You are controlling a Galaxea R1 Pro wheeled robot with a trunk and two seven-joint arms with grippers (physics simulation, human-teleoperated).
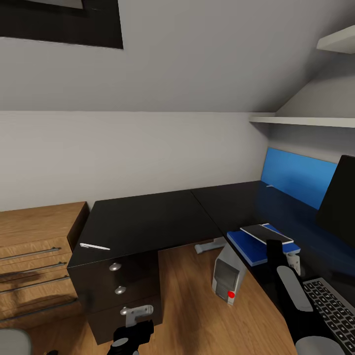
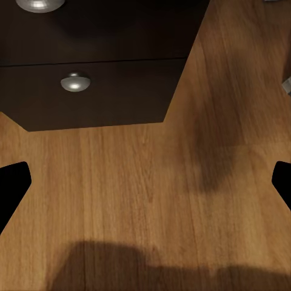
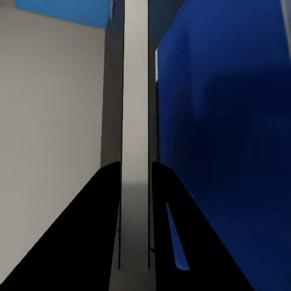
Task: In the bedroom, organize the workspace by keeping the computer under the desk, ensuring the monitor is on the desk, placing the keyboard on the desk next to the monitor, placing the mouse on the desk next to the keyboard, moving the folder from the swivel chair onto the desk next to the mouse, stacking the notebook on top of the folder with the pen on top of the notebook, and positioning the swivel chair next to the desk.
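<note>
Notebook (image 1: 266,232), dark grey with pale edges, lies on blue folder (image 1: 254,246).

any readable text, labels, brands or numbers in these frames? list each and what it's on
None readable.
keyboard: the keys show only as grey caps, any legends too small to read.
computer: a plain red dot on the front panel, no lettering.
notebook and folder: plain covers, no text.
pen and desk: no marking visible.
</note>
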